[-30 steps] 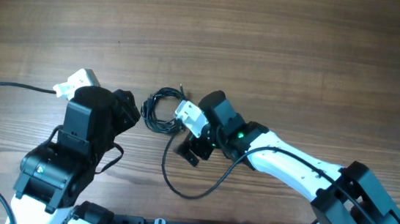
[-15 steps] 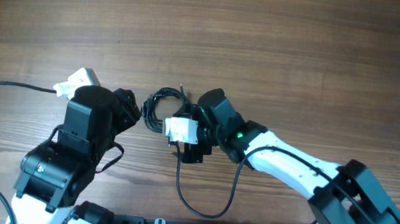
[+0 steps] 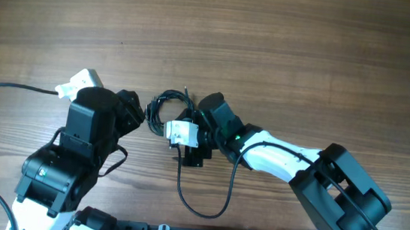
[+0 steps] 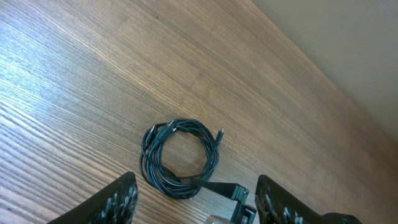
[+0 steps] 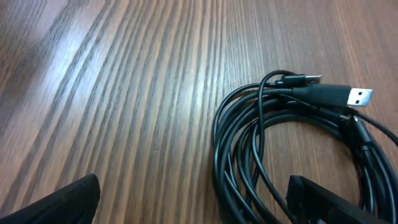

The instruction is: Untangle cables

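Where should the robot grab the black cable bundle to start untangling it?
Probably the USB plug end, coming from above with the right gripper, its fingers open. The plug lies loose on top of the coiled black cable, sticking past the loops, so it should lift free.

cable coil [image 4: 149, 158]: 1 | plugs [image 5: 357, 96]: 3 | arms [image 3: 73, 155] [image 3: 291, 157]: 2 | table [image 3: 272, 46]: 1

No text, label, brand, number or sign is being shown legibly in any view (nothing is being made out even on the USB plug [image 5: 339, 94]).
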You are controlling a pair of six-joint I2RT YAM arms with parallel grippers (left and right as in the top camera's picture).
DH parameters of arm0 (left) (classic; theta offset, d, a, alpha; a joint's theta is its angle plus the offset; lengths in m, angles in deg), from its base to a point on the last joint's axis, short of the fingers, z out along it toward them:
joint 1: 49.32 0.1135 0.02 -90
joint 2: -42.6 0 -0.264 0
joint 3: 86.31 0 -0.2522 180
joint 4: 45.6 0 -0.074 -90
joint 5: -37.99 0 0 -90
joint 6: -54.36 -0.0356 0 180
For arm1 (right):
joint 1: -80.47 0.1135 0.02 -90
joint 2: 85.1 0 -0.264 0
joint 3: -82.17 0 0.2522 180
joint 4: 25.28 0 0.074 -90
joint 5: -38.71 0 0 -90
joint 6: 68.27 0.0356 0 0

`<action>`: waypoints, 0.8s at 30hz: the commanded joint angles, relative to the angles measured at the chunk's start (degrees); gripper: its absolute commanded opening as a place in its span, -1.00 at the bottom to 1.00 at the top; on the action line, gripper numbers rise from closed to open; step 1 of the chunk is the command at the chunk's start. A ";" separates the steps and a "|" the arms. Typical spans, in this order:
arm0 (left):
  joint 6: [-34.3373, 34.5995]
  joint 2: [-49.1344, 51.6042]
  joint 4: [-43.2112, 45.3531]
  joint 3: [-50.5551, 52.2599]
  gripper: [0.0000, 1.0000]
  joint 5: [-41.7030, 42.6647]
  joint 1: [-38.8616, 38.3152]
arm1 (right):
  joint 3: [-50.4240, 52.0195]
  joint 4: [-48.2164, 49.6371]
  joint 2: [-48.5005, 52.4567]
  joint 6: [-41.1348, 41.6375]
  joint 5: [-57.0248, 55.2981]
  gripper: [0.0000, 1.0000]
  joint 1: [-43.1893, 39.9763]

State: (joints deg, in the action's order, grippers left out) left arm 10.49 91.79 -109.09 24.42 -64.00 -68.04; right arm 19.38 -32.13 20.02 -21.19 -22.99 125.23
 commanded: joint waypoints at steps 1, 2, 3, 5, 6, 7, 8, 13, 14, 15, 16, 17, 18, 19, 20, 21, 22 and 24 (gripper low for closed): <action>-0.92 0.11 0.15 -0.66 0.25 0.66 0.24 | -0.07 1.22 2.71 1.38 1.14 0.88 0.28; -0.92 0.11 0.13 -0.66 0.25 0.68 0.24 | -0.07 1.62 3.30 1.46 1.14 0.86 0.28; -0.92 0.11 0.15 -0.66 0.25 0.68 0.24 | -0.07 1.86 3.82 1.53 1.16 0.86 0.28; -0.92 0.11 0.13 -0.66 0.25 0.68 0.24 | -0.07 2.75 4.96 2.62 1.16 0.86 0.28; -0.92 0.11 0.15 -0.66 0.25 0.68 0.24 | -0.07 3.34 5.60 3.06 1.16 0.86 0.22; -0.92 0.11 0.15 -0.66 0.25 0.68 0.24 | -0.07 4.17 6.38 3.50 1.11 0.81 0.17; -0.92 0.11 0.15 -0.66 0.25 0.68 0.24 | -0.07 5.01 6.97 4.68 0.79 0.79 0.04; -0.92 0.11 0.02 -0.66 0.25 1.11 0.24 | -0.07 6.05 8.37 7.13 0.46 0.58 -1.27; -0.92 0.11 -0.04 -0.66 0.25 1.09 0.24 | -0.07 5.92 8.57 7.26 0.50 0.41 -1.60; -0.92 0.11 -0.07 -0.66 0.25 1.11 0.24 | -0.07 5.90 8.70 7.76 0.46 0.25 -1.75; -0.92 0.11 -0.07 -0.66 0.25 1.16 0.24 | -0.07 5.86 8.76 8.87 0.50 0.07 -2.01; -0.92 0.11 -0.07 -0.66 0.25 1.29 0.24 | -0.07 5.84 8.90 9.79 0.48 -0.24 -2.27; -0.92 0.11 -0.07 -0.66 0.25 1.46 0.24 | -0.07 5.64 8.90 10.64 0.50 -0.57 -2.49; -0.92 0.11 -0.04 -0.66 0.25 1.55 0.24 | -0.07 5.49 8.90 10.95 0.46 -0.91 -2.58; -0.92 0.11 -0.04 -0.66 0.26 1.62 0.24 | -0.07 5.49 8.90 11.93 0.28 -0.91 -2.67; -0.92 0.11 -0.04 -0.66 0.25 1.73 0.24 | -0.07 5.73 8.90 13.22 0.31 -0.91 -2.73; -0.92 0.11 -0.07 -0.66 0.26 1.73 0.24 | -0.07 6.05 8.90 14.58 0.28 -0.91 -2.73; -0.92 0.11 -0.07 -0.66 0.26 1.73 0.24 | -0.07 7.08 8.35 18.32 0.37 -0.92 -2.73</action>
State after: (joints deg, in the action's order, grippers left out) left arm 10.49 91.79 -109.14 24.42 -62.79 -68.04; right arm 18.94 -25.13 26.45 -10.22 -22.38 122.52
